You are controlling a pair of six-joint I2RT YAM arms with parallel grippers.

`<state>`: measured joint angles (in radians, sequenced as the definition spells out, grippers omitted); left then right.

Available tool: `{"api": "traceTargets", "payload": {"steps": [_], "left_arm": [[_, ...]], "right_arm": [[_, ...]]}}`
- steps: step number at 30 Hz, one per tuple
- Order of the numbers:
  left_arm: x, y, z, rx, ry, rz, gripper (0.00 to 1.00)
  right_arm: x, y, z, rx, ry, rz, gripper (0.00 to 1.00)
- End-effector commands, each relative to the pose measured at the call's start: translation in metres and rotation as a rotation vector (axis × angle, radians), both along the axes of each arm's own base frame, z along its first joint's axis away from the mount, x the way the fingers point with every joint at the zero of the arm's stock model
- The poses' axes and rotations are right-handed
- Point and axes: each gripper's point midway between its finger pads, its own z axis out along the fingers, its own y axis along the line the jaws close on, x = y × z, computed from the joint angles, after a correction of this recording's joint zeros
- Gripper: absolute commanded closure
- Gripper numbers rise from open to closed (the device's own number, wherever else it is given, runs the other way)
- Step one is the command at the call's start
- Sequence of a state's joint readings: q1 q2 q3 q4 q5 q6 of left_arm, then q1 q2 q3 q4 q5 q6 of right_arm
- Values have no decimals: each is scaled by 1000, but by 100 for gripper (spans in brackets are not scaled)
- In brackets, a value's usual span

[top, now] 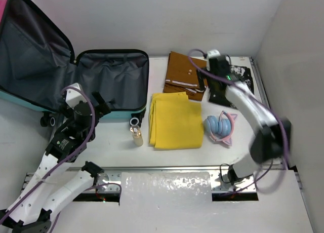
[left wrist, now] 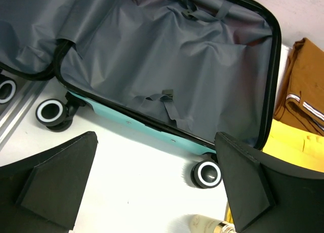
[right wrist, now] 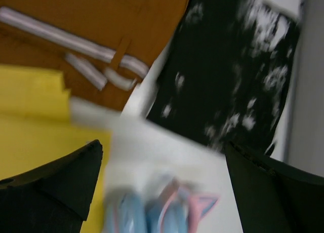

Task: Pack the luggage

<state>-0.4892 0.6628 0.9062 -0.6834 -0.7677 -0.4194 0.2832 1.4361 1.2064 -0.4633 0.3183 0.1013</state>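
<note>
White tabletop (top: 172,157) carries the luggage (top: 114,81), open with its grey lining up; a yellow cloth (top: 175,120) lies just right of the luggage. Left gripper (left wrist: 156,142) hovers at the luggage's near edge, jaws spread, empty. Right gripper (right wrist: 162,152) – jaws apart, empty – hangs well right of the luggage.

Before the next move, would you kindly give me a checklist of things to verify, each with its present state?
1. Luggage lies open: ok.
2. Its grey lining shows nothing inside: ok.
3. Left gripper open and holding nothing: ok.
4. Right gripper open and holding nothing: ok.
5. Items packed: not ok; yellow cloth, brown garment, blue cat-ear headphones and small bottle lie on the table.
6. Right wrist view sharp enough to aim a grasp: not ok, blurred.
</note>
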Motion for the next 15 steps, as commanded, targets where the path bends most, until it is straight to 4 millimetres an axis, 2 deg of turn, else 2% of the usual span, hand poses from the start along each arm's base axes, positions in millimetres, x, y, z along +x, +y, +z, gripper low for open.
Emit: {"api": "traceTargets", "payload": {"steps": [1,2,3,6,7,9,12,15], "left_arm": [[5,-5,6,-15,-32,-22,0],[5,-5,5,-14,-31,-22,0],[5,-4,5,-16,-33,-19,0],[6,-5,5,-16,-34,-23,0],[6,-5,5,-17,-34,-24,0],[9,-7,3,-18,-25,-37,0],[13,-11,0,-19,-14,-62,0],[16,-11,-2,-21,-2,-69,0]], "right_arm": [[80,-21,13,-265,18,-7,1],[81,-33,4,-352,116,18,1],[103,-47,-5,-388,154,-1,2],[106,-61,-32,-429,285,98,8],[105,-65,-47,-424,327,128,10],[99,-69,-65,-422,382,189,13],[87,-78,-80,-397,441,231,13],[65,-68,-100,-314,534,358,13]]}}
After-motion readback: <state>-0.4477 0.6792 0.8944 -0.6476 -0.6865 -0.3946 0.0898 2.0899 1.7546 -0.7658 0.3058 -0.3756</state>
